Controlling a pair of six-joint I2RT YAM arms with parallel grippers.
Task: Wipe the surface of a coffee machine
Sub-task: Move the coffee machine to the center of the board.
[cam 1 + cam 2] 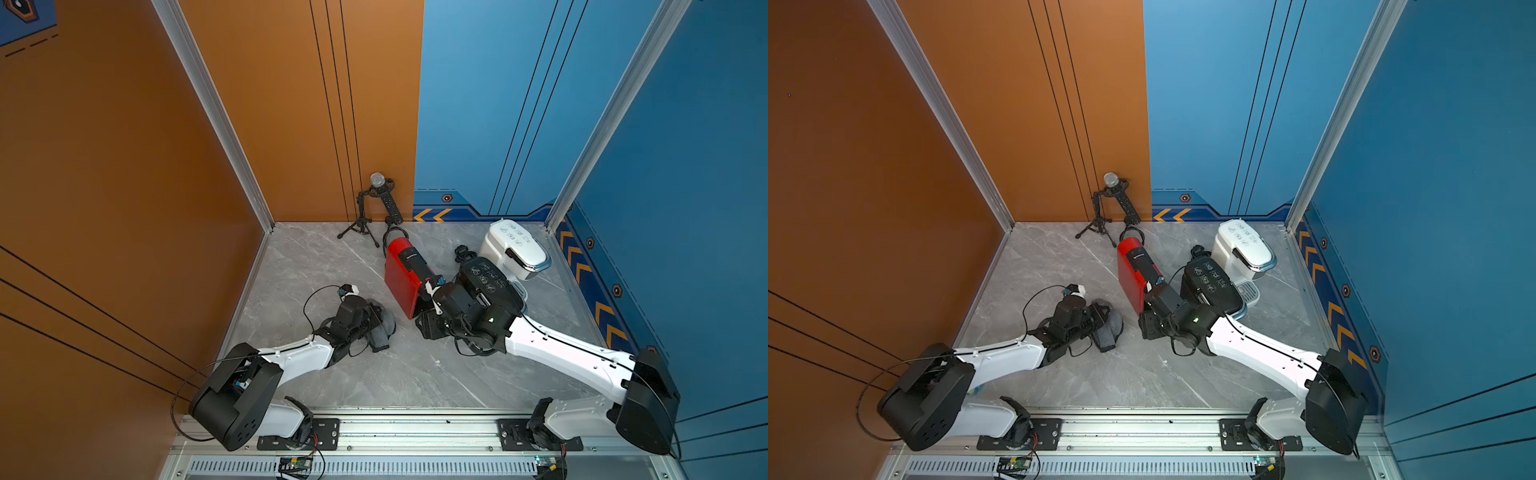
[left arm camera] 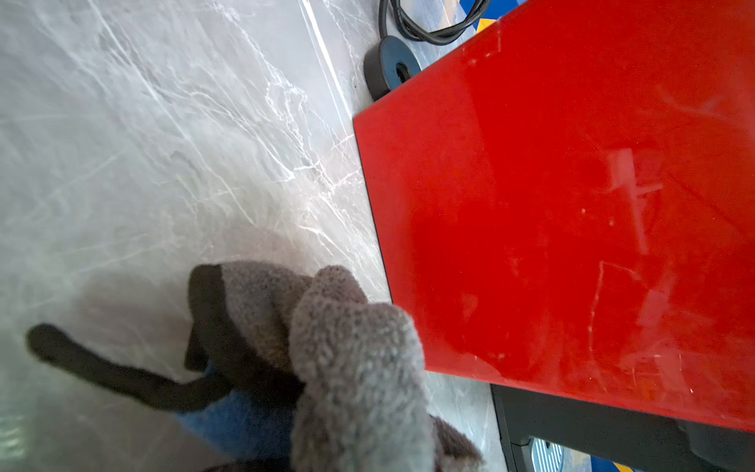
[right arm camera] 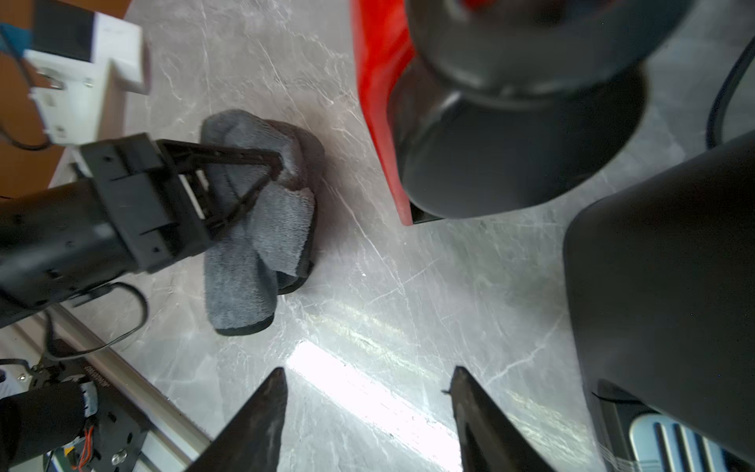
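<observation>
Gripping a bunched grey cloth (image 3: 245, 278), the left gripper (image 3: 274, 167) sits near the side panel of the red coffee machine (image 1: 401, 278).

In both top views the red coffee machine stands upright near the middle of the grey marble tabletop (image 1: 332, 374), its glossy side panel (image 2: 572, 204) facing the left arm. The cloth lies beside that panel with a strip of bare tabletop between them. The left gripper's fingers (image 3: 261, 157) are pinched tight into the cloth's upper folds, and its lower folds appear to rest on the tabletop. At the red machine's front end the right gripper (image 3: 367, 370) hangs over bare marble, its jaws moderately apart with nothing between them. A black coffee machine (image 1: 486, 278) stands just beside the red one on the side away from the cloth, with a white one (image 1: 515, 249) beyond it. A microphone on a tripod (image 1: 376, 180) stands behind the red machine.
</observation>
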